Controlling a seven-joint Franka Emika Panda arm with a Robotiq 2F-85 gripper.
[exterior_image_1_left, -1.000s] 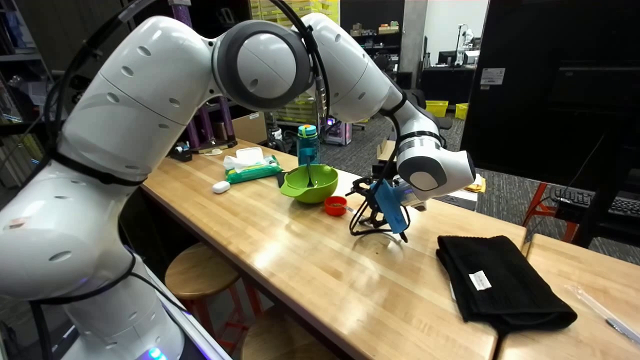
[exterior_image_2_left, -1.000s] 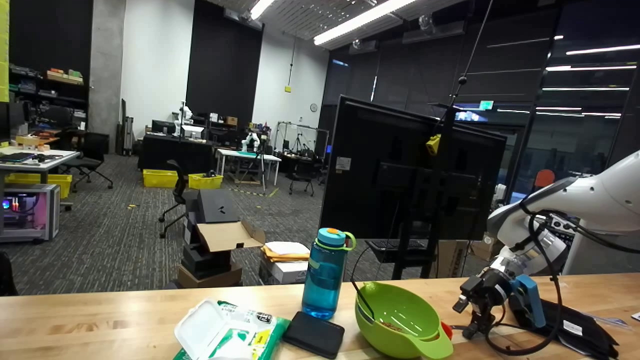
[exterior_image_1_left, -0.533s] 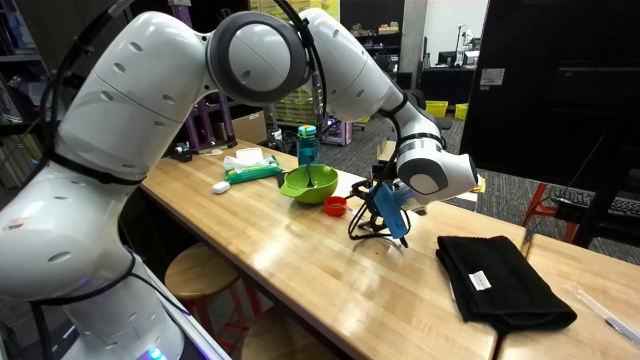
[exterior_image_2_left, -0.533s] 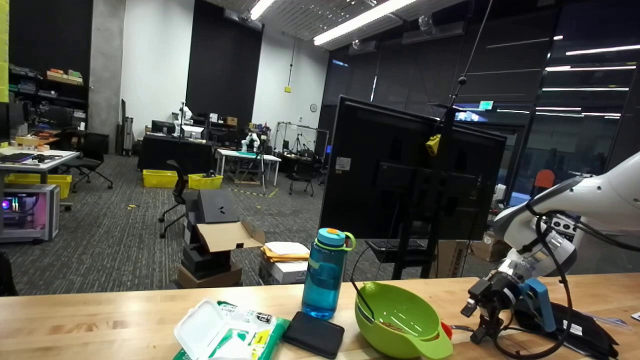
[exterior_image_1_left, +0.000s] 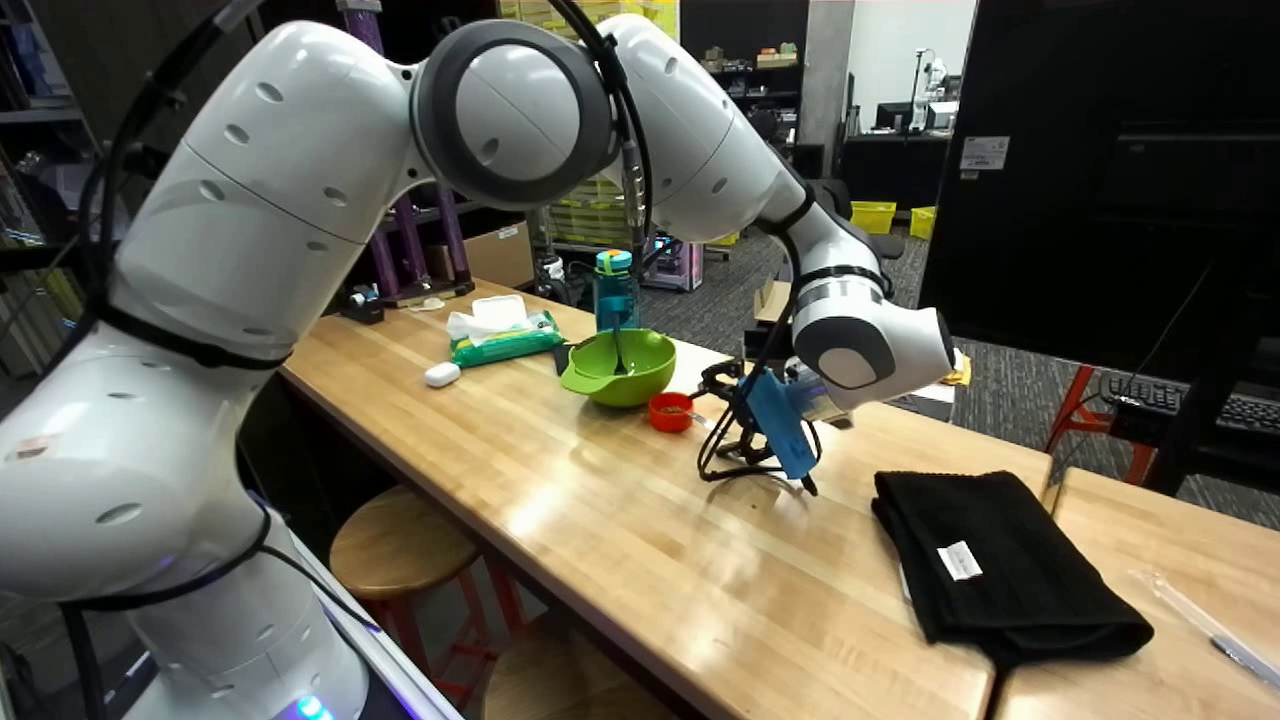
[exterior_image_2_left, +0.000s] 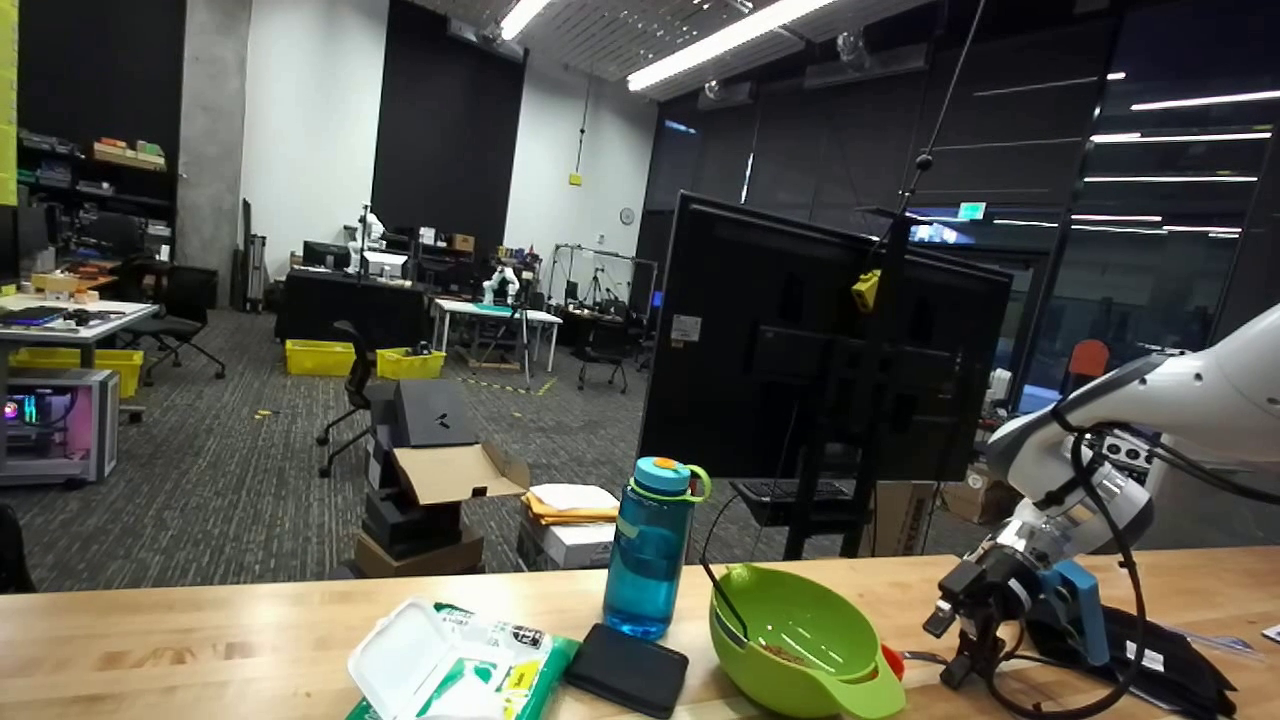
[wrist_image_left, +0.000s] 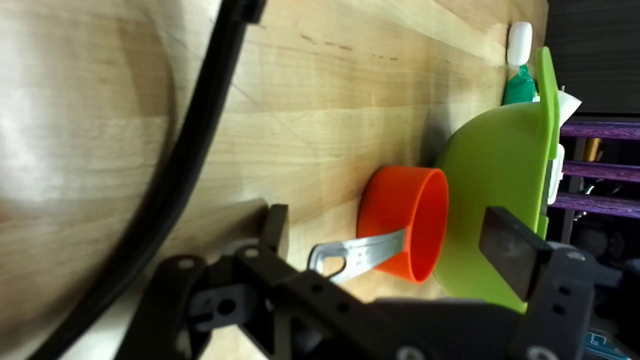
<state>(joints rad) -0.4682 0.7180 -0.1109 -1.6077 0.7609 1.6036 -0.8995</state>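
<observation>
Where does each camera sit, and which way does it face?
In an exterior view: beside the white jointed arm, looking down along the pale wooden tabletop; most of the arm shows.
In an exterior view: near the tabletop, facing the room past the green plastic bowl; forearm and black claw show.
Wrist view: on the wrist, facing the round red plastic cup; claw shows, open.
Both exterior views share bowl, tabletop, arm.

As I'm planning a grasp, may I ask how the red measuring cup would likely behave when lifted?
The red measuring cup looks crisply moulded, so probably stiff. If lifted by its one-sided metal handle, it may tilt. What look like brownish bits inside might spill.
</observation>
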